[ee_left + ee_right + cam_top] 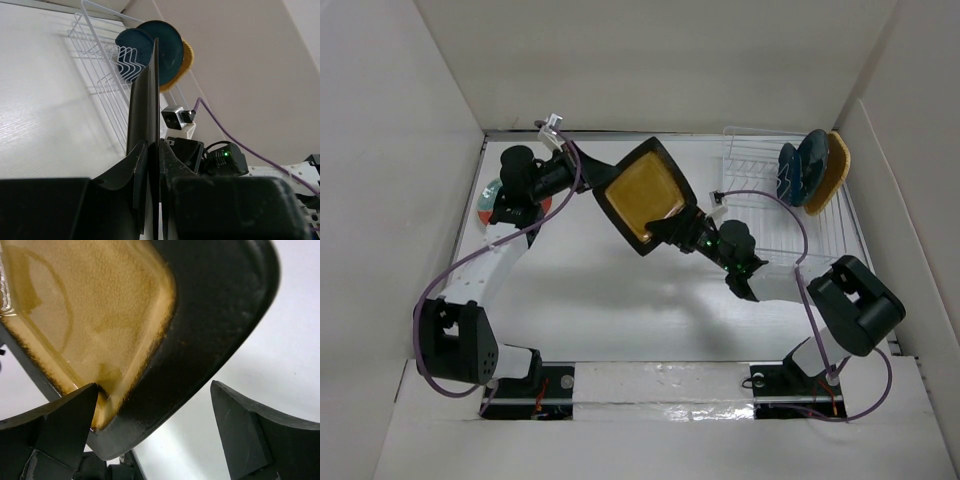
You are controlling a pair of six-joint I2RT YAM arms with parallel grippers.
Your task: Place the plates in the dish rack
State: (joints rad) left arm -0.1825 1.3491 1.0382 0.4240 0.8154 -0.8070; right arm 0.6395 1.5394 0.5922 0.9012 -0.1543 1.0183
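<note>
1. Furn.: matte white wood-grain tabletop [620, 320] fills centre; soft grey shadows across it.
2. Encl.: plain white panel walls [660, 60] @ 12, 9 & 3 o'clock, evenly lit.
3. Glossy white strip [660, 385] along table edge @ 6 o'clock, w/ glare patches.

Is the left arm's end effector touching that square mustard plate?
Touching. In the left wrist view the left end effector pinches the mustard plate edge-on, pressing both faces.
</note>
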